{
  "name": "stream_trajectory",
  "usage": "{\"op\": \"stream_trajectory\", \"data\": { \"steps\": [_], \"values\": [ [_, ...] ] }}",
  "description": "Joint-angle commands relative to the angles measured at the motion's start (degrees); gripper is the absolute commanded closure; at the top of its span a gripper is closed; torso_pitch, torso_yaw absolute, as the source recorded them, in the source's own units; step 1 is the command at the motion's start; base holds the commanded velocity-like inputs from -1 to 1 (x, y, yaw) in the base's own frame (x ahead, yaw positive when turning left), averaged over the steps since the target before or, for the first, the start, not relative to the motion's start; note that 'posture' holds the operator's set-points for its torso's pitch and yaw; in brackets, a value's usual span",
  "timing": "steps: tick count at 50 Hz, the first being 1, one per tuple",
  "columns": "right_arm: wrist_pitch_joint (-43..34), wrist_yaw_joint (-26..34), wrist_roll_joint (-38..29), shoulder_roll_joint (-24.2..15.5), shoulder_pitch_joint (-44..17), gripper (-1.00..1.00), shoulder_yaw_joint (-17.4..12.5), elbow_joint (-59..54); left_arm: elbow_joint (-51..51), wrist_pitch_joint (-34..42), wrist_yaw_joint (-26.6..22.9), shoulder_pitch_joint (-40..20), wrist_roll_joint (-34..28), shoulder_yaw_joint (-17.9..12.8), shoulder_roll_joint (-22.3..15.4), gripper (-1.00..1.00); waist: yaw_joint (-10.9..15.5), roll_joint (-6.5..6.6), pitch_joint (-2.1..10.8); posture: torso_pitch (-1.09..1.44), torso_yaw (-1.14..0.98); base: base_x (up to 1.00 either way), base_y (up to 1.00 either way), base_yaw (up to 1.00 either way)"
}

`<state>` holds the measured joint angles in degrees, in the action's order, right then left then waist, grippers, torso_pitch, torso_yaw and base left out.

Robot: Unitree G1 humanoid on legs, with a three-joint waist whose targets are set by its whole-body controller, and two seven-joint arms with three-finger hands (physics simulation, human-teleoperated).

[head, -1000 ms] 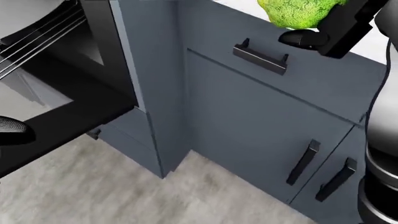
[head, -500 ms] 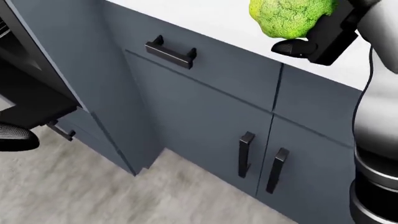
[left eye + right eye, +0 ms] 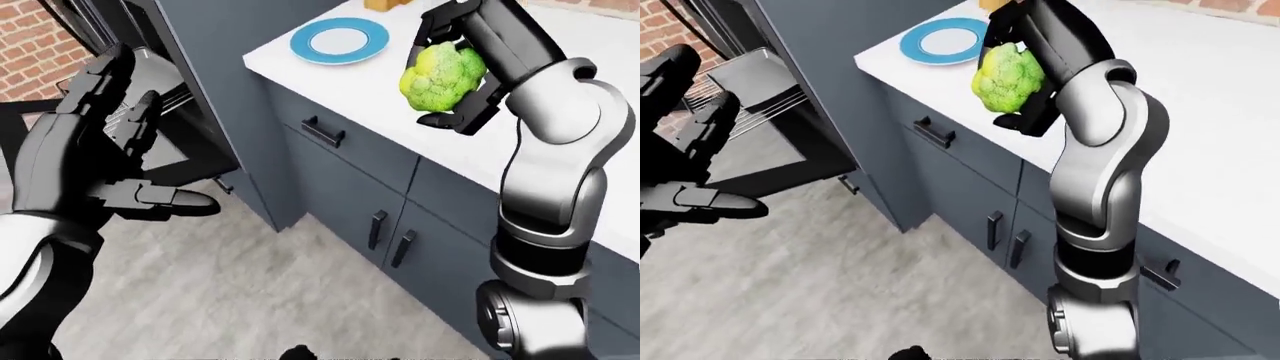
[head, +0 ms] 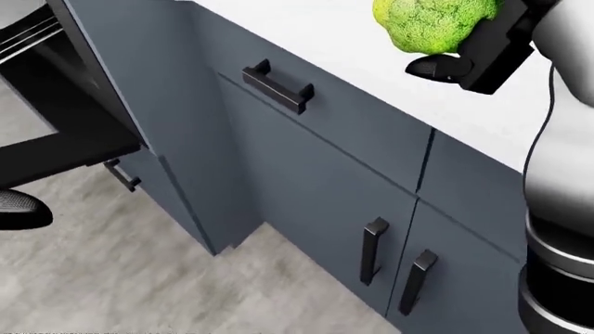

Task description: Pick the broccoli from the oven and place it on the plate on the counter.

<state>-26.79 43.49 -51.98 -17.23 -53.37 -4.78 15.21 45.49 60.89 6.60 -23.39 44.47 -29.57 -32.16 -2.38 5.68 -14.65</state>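
right hand (image 3: pixel 452 67) grasps the broccoli (image 3: pixel 441 76), black fingers (image 3: pixel 447 120) clenched round it above and below. the broccoli is held in the air over the white counter (image 3: pixel 560 142), above its near edge and clear of the surface. the blue plate (image 3: pixel 339 40) sits near the counter's left corner, well apart from the broccoli toward the upper left of the left-eye view. left hand (image 3: pixel 95 154) is raised at that view's left, fingers released and spread, holding nothing. beyond it the oven (image 3: pixel 780 97) stands open, door (image 4: pixel 56 149) lowered and wire rack (image 3: pixel 750 75) in view. grey cabinets (image 4: pixel 315 174) with black handles (image 4: pixel 276 86) run under the counter's edge.
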Motion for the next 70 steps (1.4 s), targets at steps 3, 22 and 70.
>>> {"op": "stream_trajectory", "data": {
  "steps": [3,22,70],
  "values": [
    [1.5,-1.4,0.5,0.5,-1.7,0.99,0.7,0.7,-0.3,-2.1,-0.3,-0.7,-1.5,-1.0,-0.8,-1.0,0.5,1.42,1.56,0.46,0.0,0.31,0.33,0.0],
    [1.9,-1.8,-0.4,1.3,-1.6,1.0,1.3,0.0,-0.6,-2.8,-1.6,0.5,-2.3,-2.1,-0.3,-1.0,2.4,-6.67,1.8,0.46,0.0,0.31,0.24,0.0],
    [0.9,-2.3,0.3,1.5,-3.3,1.0,1.3,-0.8,-1.0,-3.4,-2.6,1.9,-2.0,-3.9,-1.0,-1.0,2.0,-3.57,1.1,0.46,0.0,0.06,0.04,0.3]
  ]
}}
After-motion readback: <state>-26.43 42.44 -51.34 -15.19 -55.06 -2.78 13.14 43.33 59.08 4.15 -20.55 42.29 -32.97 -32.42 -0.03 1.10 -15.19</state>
